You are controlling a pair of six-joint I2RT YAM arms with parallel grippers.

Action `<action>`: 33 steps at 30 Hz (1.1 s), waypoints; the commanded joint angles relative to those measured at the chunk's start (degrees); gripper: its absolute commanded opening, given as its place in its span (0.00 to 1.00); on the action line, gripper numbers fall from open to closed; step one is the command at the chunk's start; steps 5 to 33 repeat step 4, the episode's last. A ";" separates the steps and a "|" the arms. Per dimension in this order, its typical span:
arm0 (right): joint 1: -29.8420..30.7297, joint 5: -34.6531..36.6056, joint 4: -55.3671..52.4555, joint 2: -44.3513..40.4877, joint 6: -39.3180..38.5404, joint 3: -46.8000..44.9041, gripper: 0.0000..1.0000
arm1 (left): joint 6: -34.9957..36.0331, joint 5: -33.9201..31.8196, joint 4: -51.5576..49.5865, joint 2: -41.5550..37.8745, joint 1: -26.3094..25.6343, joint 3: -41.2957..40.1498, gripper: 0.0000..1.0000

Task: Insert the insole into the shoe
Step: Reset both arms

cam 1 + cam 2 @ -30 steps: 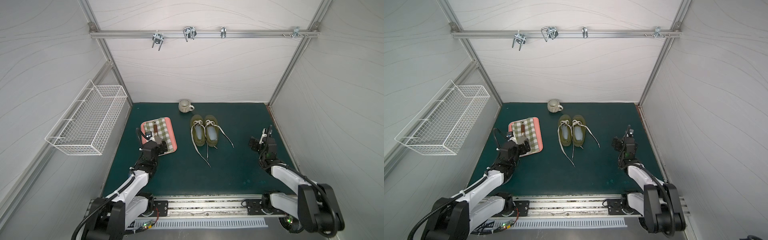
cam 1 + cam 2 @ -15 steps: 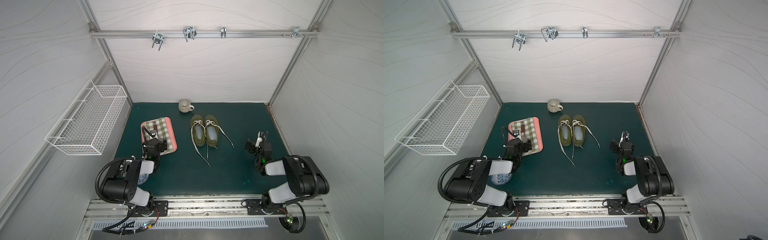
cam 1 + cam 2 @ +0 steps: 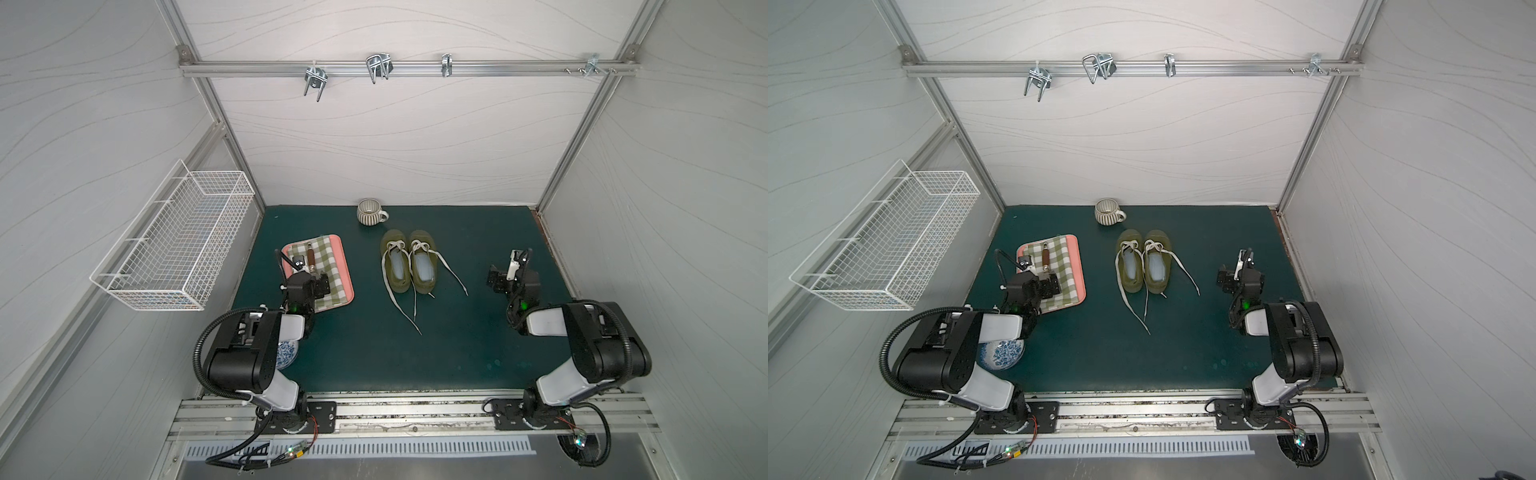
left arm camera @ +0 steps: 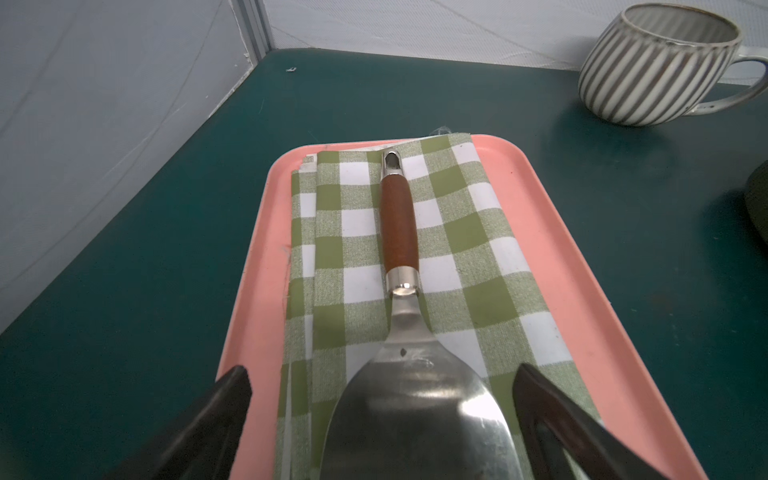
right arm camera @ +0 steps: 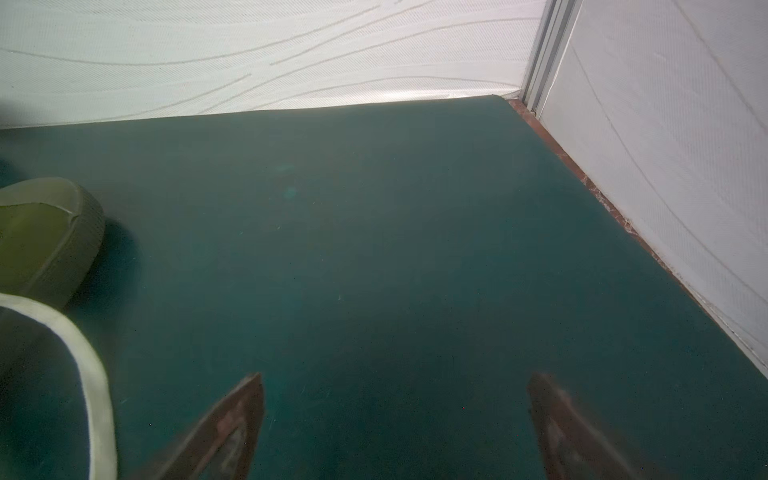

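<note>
Two olive-green shoes stand side by side mid-table, the left shoe and the right shoe, white laces trailing toward me. A pale insole lies inside the left shoe, and another insole inside the right. My left gripper is open over a tray, left of the shoes. My right gripper is open above bare mat, right of them. The right wrist view catches a shoe toe and lace.
A pink tray holds a green checked cloth and a wood-handled spatula under my left gripper. A striped mug stands at the back. A blue patterned bowl sits under my left arm. A wire basket hangs on the left wall.
Both arms have folded back, their elbows rising toward the front rail. The grippers stay open near the same spots, and the shoes have not moved.
</note>
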 commanded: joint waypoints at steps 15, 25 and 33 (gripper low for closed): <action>0.67 1.23 -0.95 0.33 -1.20 0.25 0.99 | 0.14 4.52 1.62 -0.05 1.17 1.85 0.99; 0.67 1.23 -0.95 0.33 -1.20 0.25 0.99 | 0.14 4.52 1.62 -0.05 1.17 1.85 0.99; 0.67 1.23 -0.95 0.33 -1.20 0.25 0.99 | 0.14 4.52 1.62 -0.05 1.17 1.85 0.99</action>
